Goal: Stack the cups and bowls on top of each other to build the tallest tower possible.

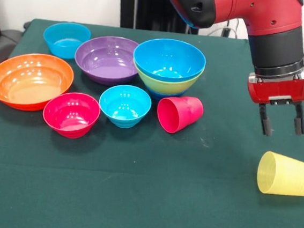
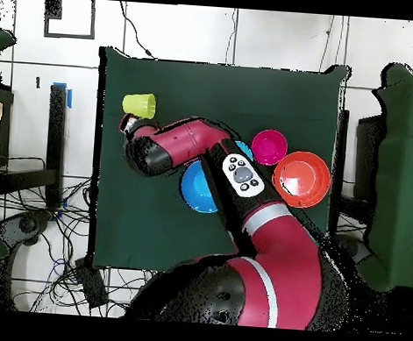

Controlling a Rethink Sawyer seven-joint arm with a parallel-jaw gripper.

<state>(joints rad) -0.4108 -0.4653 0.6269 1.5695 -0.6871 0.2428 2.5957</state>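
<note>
The translucent yellow ribbed plastic cup [image 1: 287, 174] lies on its side near the green table's [image 1: 133, 198] edge, well apart from the stack, so it needs righting before use. The bright blue bowl [image 1: 169, 59] sits nested in the lime green bowl [image 1: 168, 84]. The gripper [image 1: 281, 122] hangs behind the cup, fingers spread and empty. Overhead, the arm [image 2: 194, 146] hides some bowls; only the front view shows them all.

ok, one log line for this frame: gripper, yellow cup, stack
gripper: open, empty, behind yellow cup | yellow cup: on its side, apart from bowls | stack: blue bowl nested in lime green bowl
</note>
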